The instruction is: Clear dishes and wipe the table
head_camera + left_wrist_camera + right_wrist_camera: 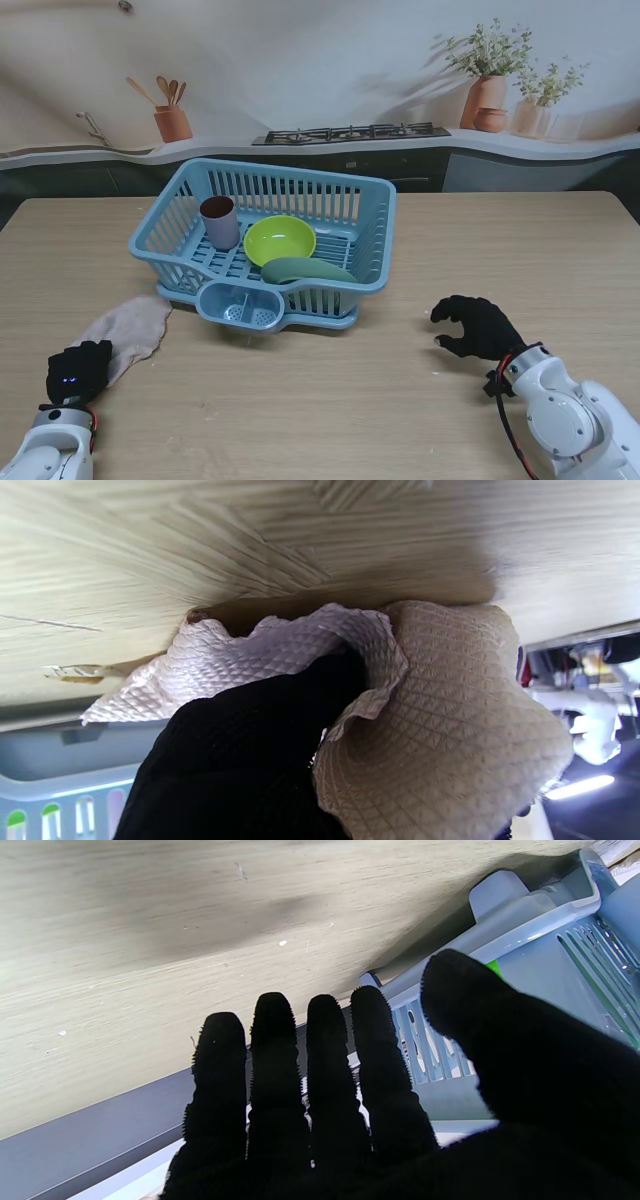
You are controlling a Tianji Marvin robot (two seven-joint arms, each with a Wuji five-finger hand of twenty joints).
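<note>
A blue dish rack point(170, 215) stands mid-table holding a mauve cup point(219, 221), a lime bowl point(279, 240) and a green plate point(305, 270). A beige cloth point(130, 330) lies on the table to the rack's left, nearer to me. My left hand point(77, 371) grips the cloth's near end; in the left wrist view the cloth point(440, 720) is bunched around the black fingers point(260, 740). My right hand point(477, 326) hovers over bare table right of the rack, fingers spread and holding nothing. The right wrist view shows those fingers point(275, 1080) and the rack point(540, 945) beyond them.
The wooden table point(480, 250) reaches to a counter with a stove point(350, 132), a utensil pot point(172, 122) and potted plants point(490, 90) behind. Small crumbs point(282, 943) dot the table near my right hand.
</note>
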